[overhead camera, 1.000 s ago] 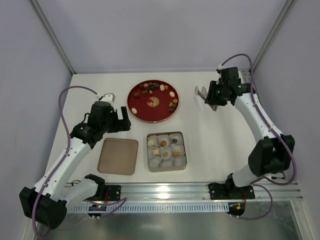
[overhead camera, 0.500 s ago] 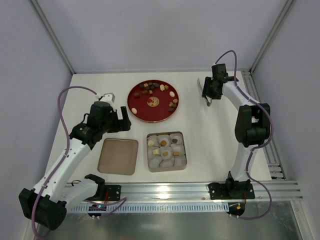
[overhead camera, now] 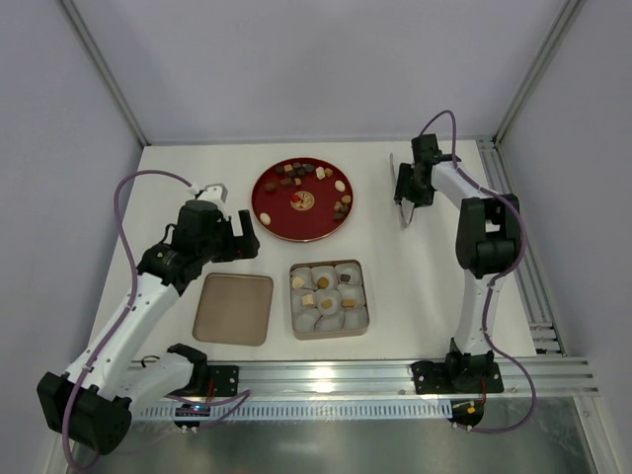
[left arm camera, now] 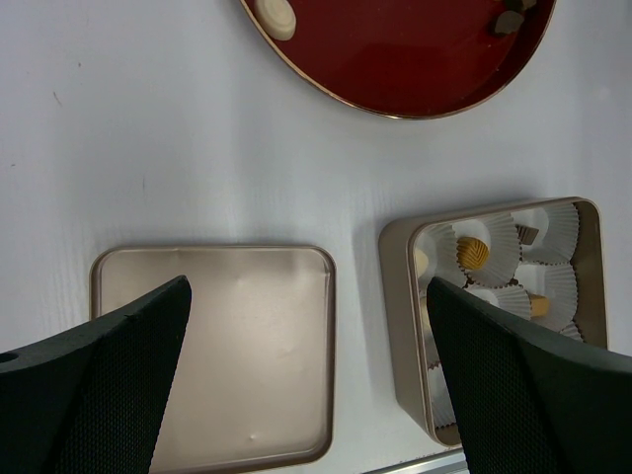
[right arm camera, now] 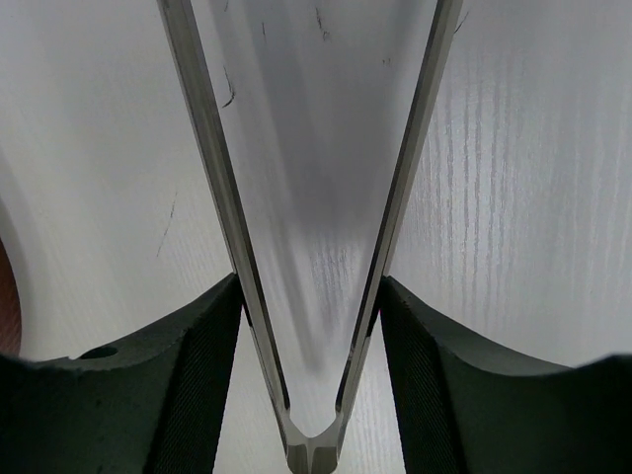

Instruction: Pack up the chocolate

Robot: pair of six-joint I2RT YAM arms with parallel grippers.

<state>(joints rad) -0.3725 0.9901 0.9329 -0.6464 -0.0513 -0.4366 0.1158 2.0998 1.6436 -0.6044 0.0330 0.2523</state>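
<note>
Several bite-sized chocolates (overhead camera: pixel 341 186), dark brown, tan and cream, lie on a round red plate (overhead camera: pixel 286 222) at the back centre. A square tin (overhead camera: pixel 330 337) of white paper cups holds a few candies (left arm camera: pixel 472 252). My right gripper (overhead camera: pixel 407 188) is shut on metal tongs (overhead camera: pixel 404 215) low over the table, right of the plate. In the right wrist view the tongs (right arm camera: pixel 311 449) sit as a V between my fingers (right arm camera: pixel 197 365). My left gripper (overhead camera: pixel 244 237) is open and empty. In its wrist view (left arm camera: pixel 308 286) it hangs above the gap between lid and tin.
The tin's flat tan lid (overhead camera: pixel 233 308) lies left of the tin and also shows in the left wrist view (left arm camera: pixel 217 346). The red plate's edge (left arm camera: pixel 395 59) with a cream candy (left arm camera: pixel 276 15) is at the top there. A metal rail (overhead camera: pixel 346 373) runs along the near edge.
The right arm has folded in, its elbow swinging left and back, and the gripper with the tongs has shifted slightly left. The left arm has not moved.
</note>
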